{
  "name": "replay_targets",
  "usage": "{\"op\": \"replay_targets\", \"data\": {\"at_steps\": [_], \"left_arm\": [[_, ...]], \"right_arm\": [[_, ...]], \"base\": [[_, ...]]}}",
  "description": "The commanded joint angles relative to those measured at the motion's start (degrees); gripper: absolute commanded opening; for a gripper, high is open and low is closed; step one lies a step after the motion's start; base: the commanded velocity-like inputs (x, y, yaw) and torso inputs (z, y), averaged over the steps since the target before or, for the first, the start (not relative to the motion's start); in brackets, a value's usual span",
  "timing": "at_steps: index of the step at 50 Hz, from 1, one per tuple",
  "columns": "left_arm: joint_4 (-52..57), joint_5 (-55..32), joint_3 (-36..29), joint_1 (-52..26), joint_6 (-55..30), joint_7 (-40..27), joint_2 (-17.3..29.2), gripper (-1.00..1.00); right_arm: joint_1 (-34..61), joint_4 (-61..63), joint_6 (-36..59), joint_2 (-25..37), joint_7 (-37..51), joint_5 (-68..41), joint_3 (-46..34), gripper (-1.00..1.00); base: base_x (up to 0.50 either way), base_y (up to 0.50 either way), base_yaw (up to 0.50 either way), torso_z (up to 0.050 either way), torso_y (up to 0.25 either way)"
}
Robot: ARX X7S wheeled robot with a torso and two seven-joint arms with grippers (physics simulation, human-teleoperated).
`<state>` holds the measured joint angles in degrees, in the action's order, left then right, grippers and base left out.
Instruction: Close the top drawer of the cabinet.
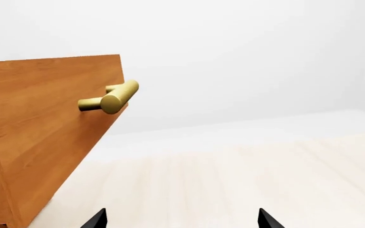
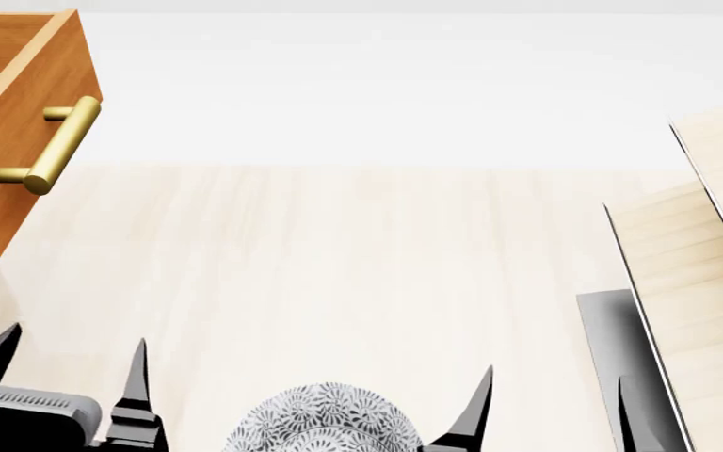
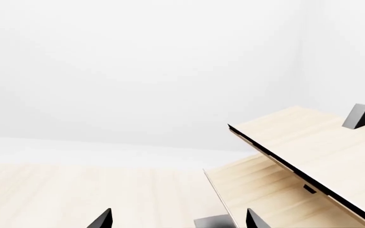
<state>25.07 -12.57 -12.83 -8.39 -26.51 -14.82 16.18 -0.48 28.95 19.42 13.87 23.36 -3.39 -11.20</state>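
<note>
Head view, upper left: the top drawer sticks out into frame, its brass handle facing the pale floor. Can't make out the rest of the cabinet. Bottom left: my left gripper, fingers spread, nothing between them, well short of the handle. Bottom center: a patterned bowl. Bottom right: my right gripper, fingers also apart, empty. Right edge: pale slanted panels on a dark grey base.

Pale wood floor: patterned bowl, slanted panels.
</note>
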Motion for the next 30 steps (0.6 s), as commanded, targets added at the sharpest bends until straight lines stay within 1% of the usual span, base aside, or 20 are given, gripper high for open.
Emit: {"op": "replay_targets", "data": {"at_steps": [1, 9, 16, 20, 30], "left_arm": [[-5.87, -1.49, -0.78, -10.41, -5.25, 2.42, -0.01, 1.0], [-15.41, -2.14, 0.13, -18.65, -6.64, 3.38, -1.12, 1.0], [-20.44, -1.7, -0.52, -21.11, -5.86, 3.55, -2.05, 1.0], [-24.44, -1.09, -1.97, -23.66, -5.78, 4.01, -3.14, 1.0], [-26.86, -1.68, -2.02, -25.35, -5.52, 4.69, -3.44, 1.0]], "right_arm": [[0.74, -1.39, -0.29, -0.09, 0.2, -0.18, -0.65, 1.0], [1.07, -1.64, -0.13, -0.11, 0.41, -0.06, -1.38, 1.0], [1.09, -1.39, 0.02, 0.06, 0.6, -0.37, -1.32, 1.0], [0.85, -1.26, -0.12, 0.23, 0.66, -0.47, -1.41, 1.0], [0.99, -1.09, 0.32, 0.27, 0.91, -0.59, -1.96, 1.0]], "base": [[0.0, 0.0, 0.0, 0.0, 0.0], [0.0, 0.0, 0.0, 0.0, 0.0], [0.0, 0.0, 0.0, 0.0, 0.0], [0.0, 0.0, 0.0, 0.0, 0.0], [0.0, 0.0, 0.0, 0.0, 0.0]]}}
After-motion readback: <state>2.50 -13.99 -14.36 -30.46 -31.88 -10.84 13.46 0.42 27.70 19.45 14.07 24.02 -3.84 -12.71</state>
